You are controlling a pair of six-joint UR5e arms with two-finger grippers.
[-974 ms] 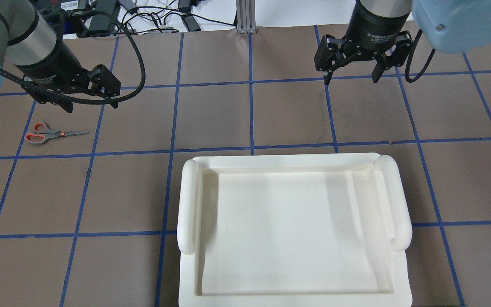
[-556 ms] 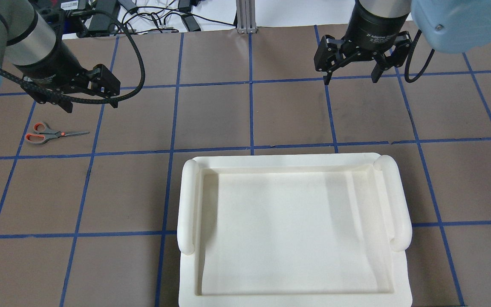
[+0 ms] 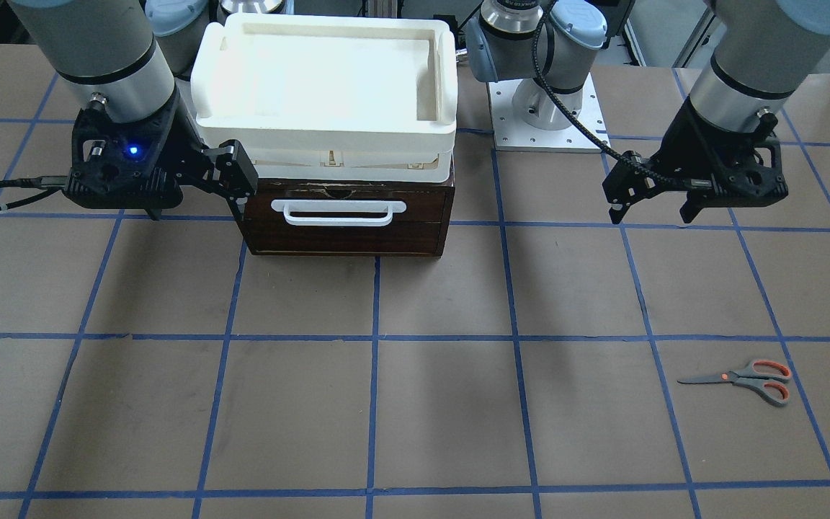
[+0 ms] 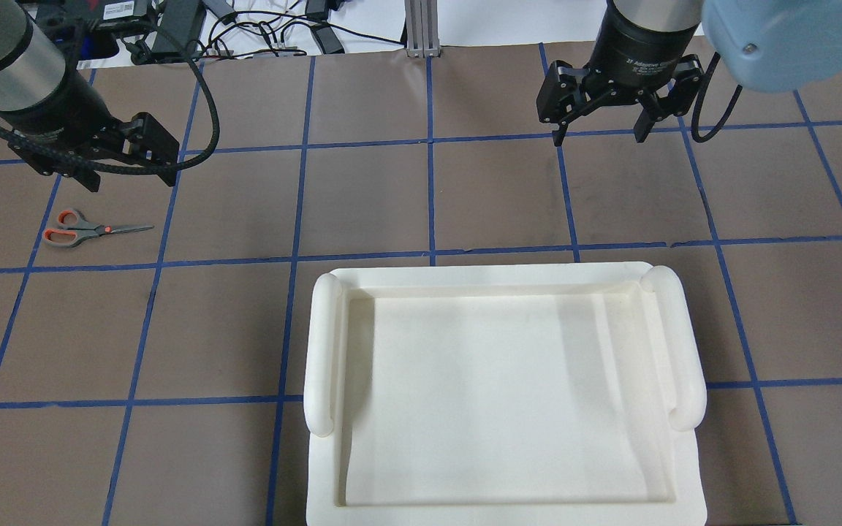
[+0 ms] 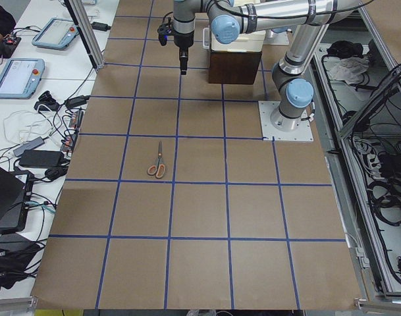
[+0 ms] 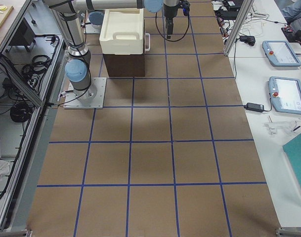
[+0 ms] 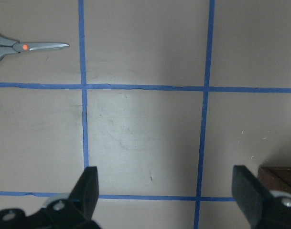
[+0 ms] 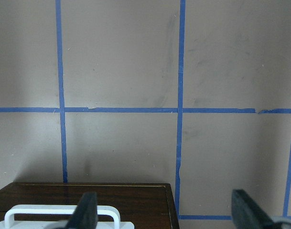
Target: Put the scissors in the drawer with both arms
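Note:
The scissors (image 4: 92,230) lie flat on the brown table at the left, grey handles to the left and blades to the right; they also show in the front view (image 3: 746,378) and the left wrist view (image 7: 21,46). My left gripper (image 4: 130,183) is open and empty, hovering just beyond the scissors, apart from them. The dark-brown drawer (image 3: 346,216) is shut, and its white bar handle (image 3: 339,211) faces the open table. My right gripper (image 3: 195,213) is open and empty, beside the drawer's front corner. The drawer front and handle show at the bottom of the right wrist view (image 8: 88,200).
A cream plastic bin (image 3: 325,72) sits on top of the drawer's case and fills the lower middle of the overhead view (image 4: 494,274). Blue tape lines grid the table. Cables and power bricks (image 4: 172,29) lie beyond the far edge.
My left gripper has moved left, closer to above the scissors. My right gripper has shifted only slightly. The scissors have not moved.

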